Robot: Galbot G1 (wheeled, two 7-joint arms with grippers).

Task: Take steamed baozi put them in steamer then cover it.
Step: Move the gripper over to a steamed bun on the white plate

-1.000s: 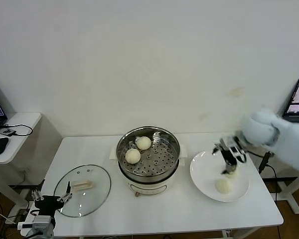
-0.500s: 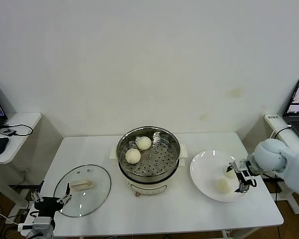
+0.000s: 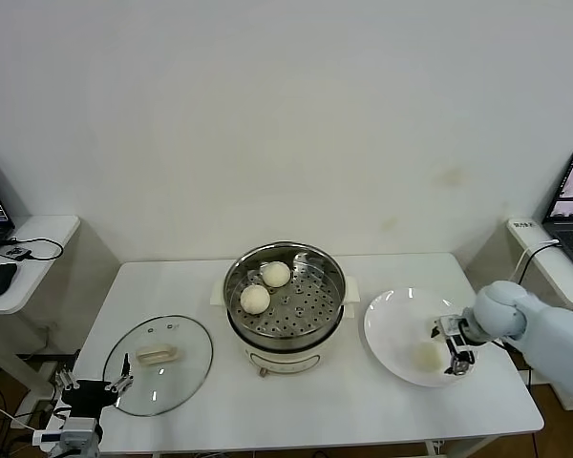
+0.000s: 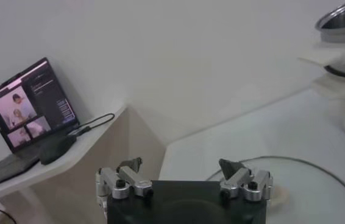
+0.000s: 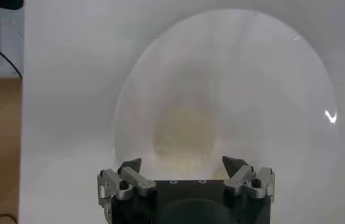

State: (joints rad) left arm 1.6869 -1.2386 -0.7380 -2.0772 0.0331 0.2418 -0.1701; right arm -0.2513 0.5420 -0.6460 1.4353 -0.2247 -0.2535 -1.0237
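- Hovering low over the white plate [image 3: 393,329], the right gripper [image 3: 456,349] sits at the plate's 3 o'clock edge in the head view, with its fingers spread wide and gripping nothing.
- Right wrist view: both fingertips [image 5: 130,165] stand apart, and a blurred pale shape on the plate [image 5: 160,91] lies between and just beyond them; whether this is one bun or two cannot be told from this view.
- One steamed baozi [image 3: 427,356] rests on the plate at about 5 o'clock from the plate's centre, just beside the right gripper. No contact between finger and bun is visible.
- A second pale bun may lie behind the gripper; it is too hidden to confirm.
- The steamer [image 3: 285,298] stands at the middle of the white table [image 3: 315,405], at 9 o'clock from the plate, uncovered.
- Two baozi rest on the perforated tray: one [image 3: 275,274] at 11 o'clock from the tray's centre, one [image 3: 255,299] at 9 o'clock. They are near each other, not touching.
- The glass cover [image 3: 159,364] lies flat on the table at 8 o'clock from the steamer, handle upward.
- The left gripper [image 3: 92,386] is parked at the table's near left edge, at 8 o'clock from the cover, fingers [image 4: 130,167] wide and empty.
- Left wrist view: a side desk carries an open laptop [image 4: 29,106].
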